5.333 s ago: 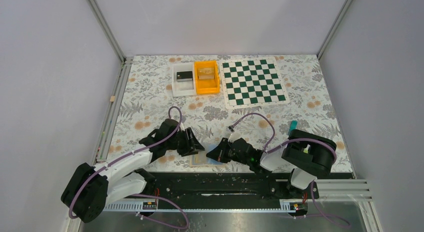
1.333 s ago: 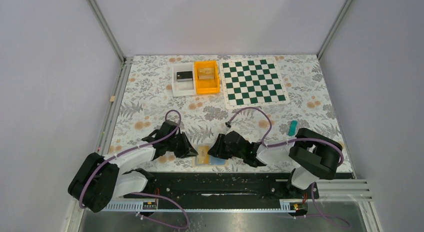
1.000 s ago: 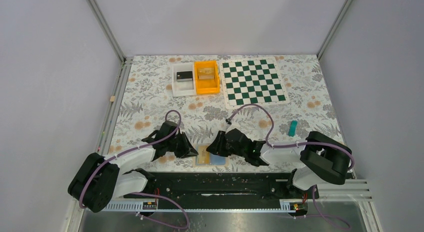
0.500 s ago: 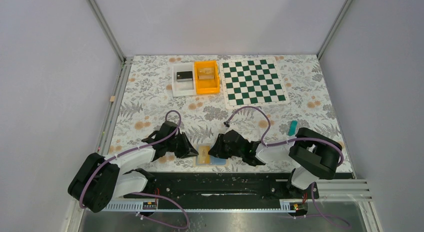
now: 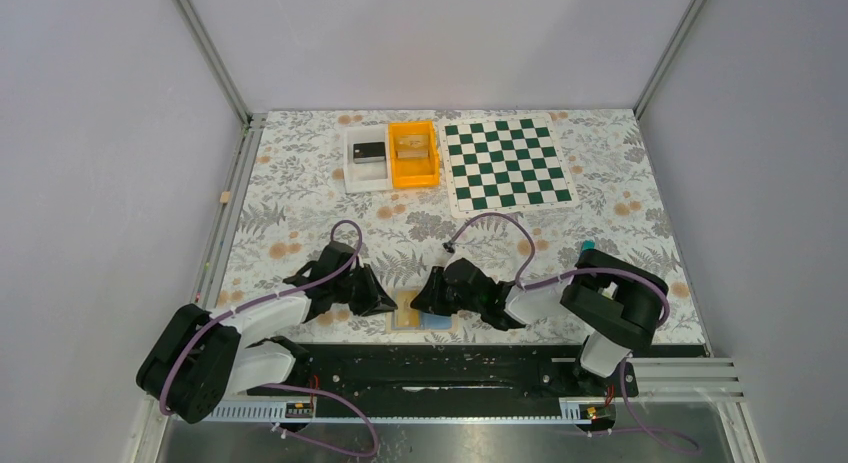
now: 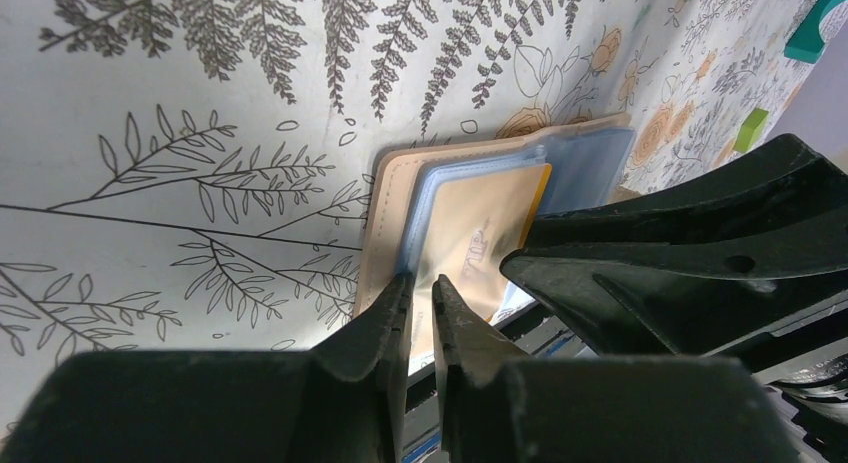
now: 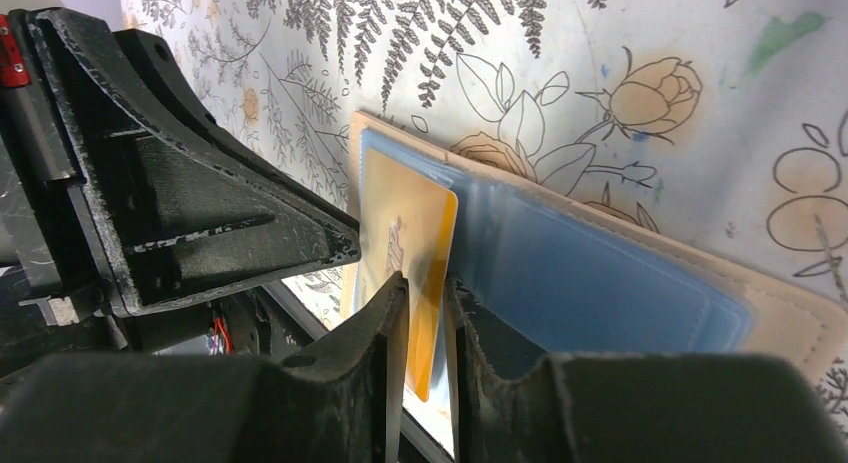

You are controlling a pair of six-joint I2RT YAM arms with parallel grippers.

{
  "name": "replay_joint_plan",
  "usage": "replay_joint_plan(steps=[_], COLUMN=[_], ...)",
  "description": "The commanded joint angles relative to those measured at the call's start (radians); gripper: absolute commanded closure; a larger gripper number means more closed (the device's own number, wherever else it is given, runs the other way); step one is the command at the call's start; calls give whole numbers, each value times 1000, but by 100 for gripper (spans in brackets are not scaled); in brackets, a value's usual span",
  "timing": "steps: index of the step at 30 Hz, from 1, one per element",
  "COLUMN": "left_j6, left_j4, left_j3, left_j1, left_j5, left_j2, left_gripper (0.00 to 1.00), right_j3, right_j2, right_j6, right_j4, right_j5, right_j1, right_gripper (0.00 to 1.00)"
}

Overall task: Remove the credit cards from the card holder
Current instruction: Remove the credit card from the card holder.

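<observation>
The card holder [image 5: 436, 322] lies open near the table's front edge, with light-blue panels and a tan border [image 6: 590, 163] [image 7: 610, 283]. A yellow credit card [image 6: 480, 233] [image 7: 405, 228] lies on its left panel. My right gripper [image 5: 419, 301] [image 7: 425, 288] reaches in from the right, part open at that card's near edge. My left gripper [image 5: 388, 305] [image 6: 420, 291] comes from the left with its jaws almost together. Its tips rest at the left panel's edge with that edge seen between them.
At the back stand a white tray [image 5: 352, 173] with a dark block, an orange bin [image 5: 413, 173] and a green-and-white chessboard mat [image 5: 507, 163]. A teal object [image 5: 587, 245] peeks out behind the right arm. The black base rail [image 5: 450, 358] runs just below the holder.
The right gripper's jaws have opened a little at the yellow card and its arm has drawn in slightly. The left gripper has stayed at the holder's left edge.
</observation>
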Motion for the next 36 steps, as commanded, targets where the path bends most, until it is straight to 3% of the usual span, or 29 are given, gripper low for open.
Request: replay_joint_plan(steps=[1, 4, 9, 28, 36], left_j6=[7, 5, 4, 14, 21], left_j4=[4, 10, 11, -15, -26], left_j3=[-30, -35, -37, -12, 12], left_j1=[-1, -1, -1, -1, -2], left_j5=[-2, 0, -5, -46, -42], left_j2=[29, 36, 48, 127, 139], left_gripper=[86, 86, 86, 85, 85], right_j3=[-12, -46, -87, -243, -237], right_j2=[30, 42, 27, -129, -280], right_j6=[12, 33, 31, 24, -25], right_j4=[129, 238, 291, 295, 120], right_j5=[-38, -56, -56, -57, -33], right_j1=[-3, -13, -22, -129, -146], right_gripper=[74, 77, 100, 100, 100])
